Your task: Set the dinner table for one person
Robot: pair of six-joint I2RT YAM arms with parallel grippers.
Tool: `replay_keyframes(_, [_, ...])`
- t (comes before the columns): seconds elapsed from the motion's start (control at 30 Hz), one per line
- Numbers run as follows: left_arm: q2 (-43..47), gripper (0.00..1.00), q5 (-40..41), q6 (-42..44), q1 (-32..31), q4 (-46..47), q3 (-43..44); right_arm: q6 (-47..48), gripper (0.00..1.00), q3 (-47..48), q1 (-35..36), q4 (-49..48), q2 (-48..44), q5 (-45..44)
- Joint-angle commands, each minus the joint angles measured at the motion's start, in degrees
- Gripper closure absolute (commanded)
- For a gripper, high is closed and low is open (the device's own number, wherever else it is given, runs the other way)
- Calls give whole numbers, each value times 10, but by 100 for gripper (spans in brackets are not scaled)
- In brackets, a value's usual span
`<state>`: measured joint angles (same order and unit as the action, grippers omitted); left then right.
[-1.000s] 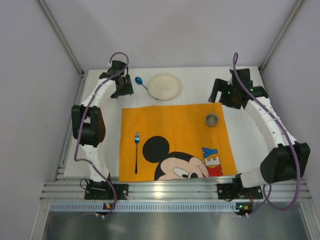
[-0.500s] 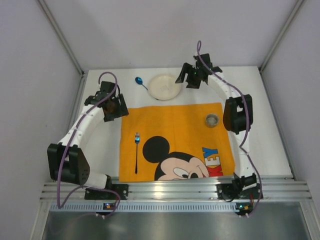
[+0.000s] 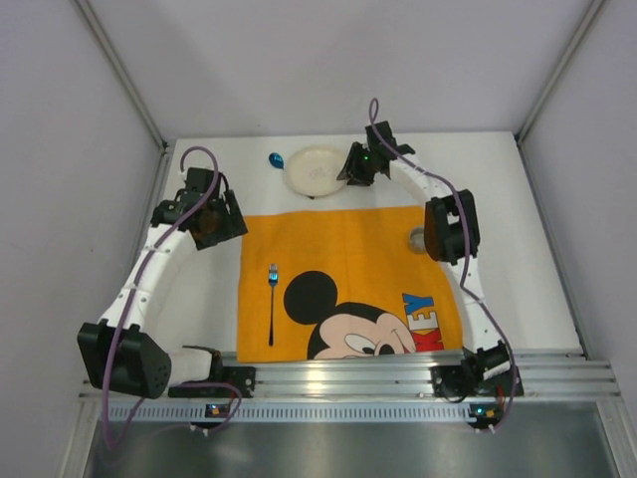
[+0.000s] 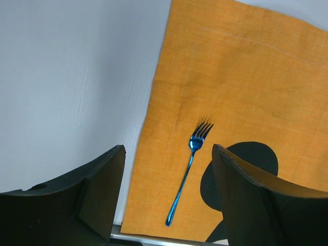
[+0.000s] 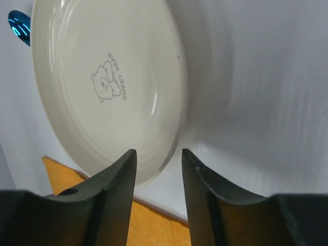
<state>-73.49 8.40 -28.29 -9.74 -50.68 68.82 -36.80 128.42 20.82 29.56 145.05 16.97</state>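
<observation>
One piece of the setting is looking properly done so far: the blue fork (image 3: 272, 299) is lying on the left part of the orange Mickey cloth (image 3: 348, 249), tines pointing away from the arm bases. A small cup (image 3: 419, 237) is sitting near the cloth's far right corner, but the right arm is covering part of it, so I'm not guessing what kind it is. Everything is resting on the dinner table, the big white worktop (image 3: 513, 214) that's spreading out under the cloth, with the arm bases sitting at its near edge.

What's left, I'm guessing: the cream plate (image 3: 311, 171) is sitting off the cloth, on bare worktop just past the cloth's far edge. The blue spoon (image 3: 276, 159) is lying partly under the plate's left rim, also off the cloth. Both are probably needing to come onto the cloth. No knife is showing anywhere.

The right claw (image 5: 159, 154) is hanging at the plate's right rim, fingers about half apart with the rim sitting in the gap. It isn't looking clamped on, since there's daylight on either side. The left claw (image 4: 168, 148) is hovering wide and holding nothing, over the worktop by the cloth's left edge. So I'm calling it somewhere short of halfway, with the plate being the step in hand.
</observation>
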Motion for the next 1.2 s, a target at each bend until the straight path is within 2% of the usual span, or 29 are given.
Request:
replay_keyframes(0.0, [20,26,9,-2,1,-27,4,-30,61,32,24,-27,24,-28])
replay_keyframes(0.03, [23,26,10,-1,1,-29,3,-33,67,35,26,-27,28,-33])
replay_keyframes(0.07, [24,26,10,0,1,-30,2,-42,82,39,26,-27,33,-38])
replay_keyframes(0.13, [26,26,5,2,1,-29,-3,-49,98,40,26,-24,32,-41])
replay_keyframes(0.17, [25,26,1,4,1,-27,-5,-49,100,40,26,-22,27,-45])
replay_keyframes(0.33, [-1,26,-26,18,1,-8,-7,-23,100,21,12,-16,-29,-69])
replay_keyframes(0.6, [-51,27,-43,53,1,29,32,28,100,-103,-13,-18,-237,-88])
replay_keyframes(0.7, [-75,27,-49,61,1,36,57,35,100,-220,-3,-31,-348,-91])
replay_keyframes(0.73, [-81,27,-51,62,1,41,61,32,100,-299,0,-38,-378,-90])
replay_keyframes(0.77, [-86,27,-53,62,1,47,64,30,100,-338,5,-45,-437,-91])
replay_keyframes(0.83, [-101,27,-59,62,1,69,69,15,100,-415,20,-49,-494,-95])
replay_keyframes(0.87, [-106,27,-68,60,1,76,69,9,100,-487,27,-49,-548,-97])
replay_keyframes(0.93, [-125,27,-78,57,1,97,74,-12,100,-587,49,-49,-600,-101])
replay_keyframes(0.97, [-132,27,-81,54,1,103,76,-19,100,-617,58,-48,-648,-104])
replay_keyframes(1.03, [-157,27,-103,53,1,113,83,-40,100,-682,85,-43,-688,-110])
replay_keyframes(1.13, [-193,28,-122,48,1,122,99,-60,100,-717,111,-25,-746,-135])
replay_keyframes(1.17, [-200,28,-127,47,1,122,105,-65,96,-725,113,-22,-760,-140])
